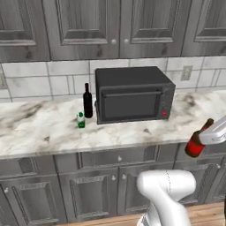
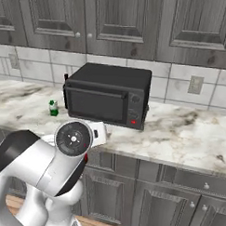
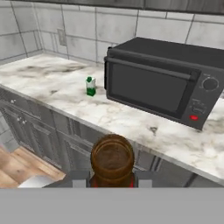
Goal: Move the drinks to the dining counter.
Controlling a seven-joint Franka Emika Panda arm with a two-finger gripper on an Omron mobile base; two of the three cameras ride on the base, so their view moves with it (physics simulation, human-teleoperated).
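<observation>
Fingers [image 3: 113,178] pinching the beer bottle [image 3: 112,161] on both sides; in the hand view its round brown top sits dead centre between the two grey finger pads [image 3: 79,179]. Left base view: bottle [image 1: 197,140] tilted, red-brown body hanging off the white hand, out in front of the surface edge, level with the drawer fronts, not touching the surface [image 1: 132,132]. Wine bottle [image 1: 88,101] upright on the marble, just beside the left side of the microwave [image 1: 132,95]. Green-and-white carton [image 1: 80,120] stands just in front of the wine bottle, apart from it. Both well left of the fingers. Grey cabinets [image 1: 84,26] above.
</observation>
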